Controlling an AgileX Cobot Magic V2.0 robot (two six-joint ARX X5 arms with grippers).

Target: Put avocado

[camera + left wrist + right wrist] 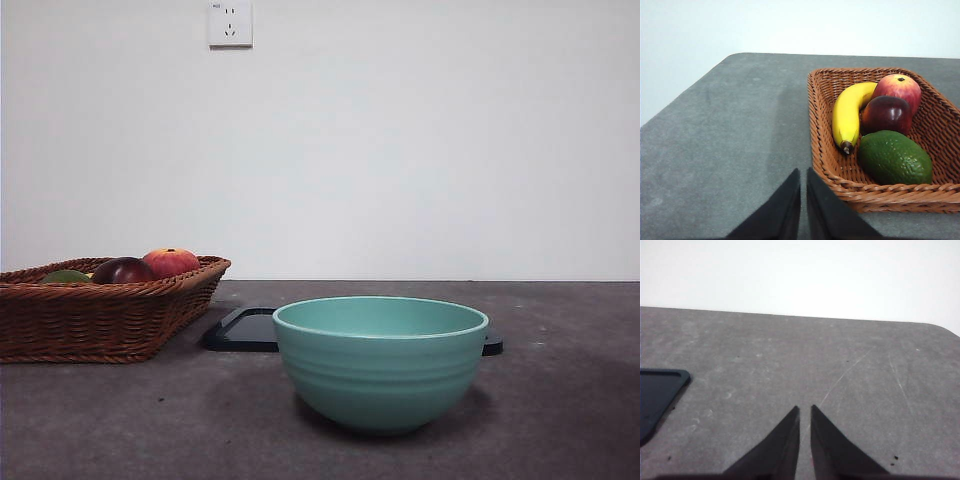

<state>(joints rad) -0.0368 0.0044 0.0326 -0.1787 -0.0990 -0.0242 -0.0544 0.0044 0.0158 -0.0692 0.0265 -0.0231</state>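
The avocado (pixel 895 157), dull green and bumpy, lies in a brown wicker basket (pixel 816 130) beside a banana (pixel 847 115), a dark maroon fruit (pixel 886 114) and a red-orange fruit (pixel 897 87). In the front view only its top (pixel 65 276) shows over the basket rim (pixel 100 320) at the left. My left gripper (pixel 803 172) is shut and empty over the bare table, just outside the basket's near corner. My right gripper (pixel 804 409) is shut and empty above bare table. Neither gripper shows in the front view.
A teal bowl (pixel 380 362) stands in the middle of the grey table, near the camera. A flat black tray (pixel 245 328) lies behind it, and its corner shows in the right wrist view (pixel 657 395). A white wall with a socket (pixel 230 23) is behind.
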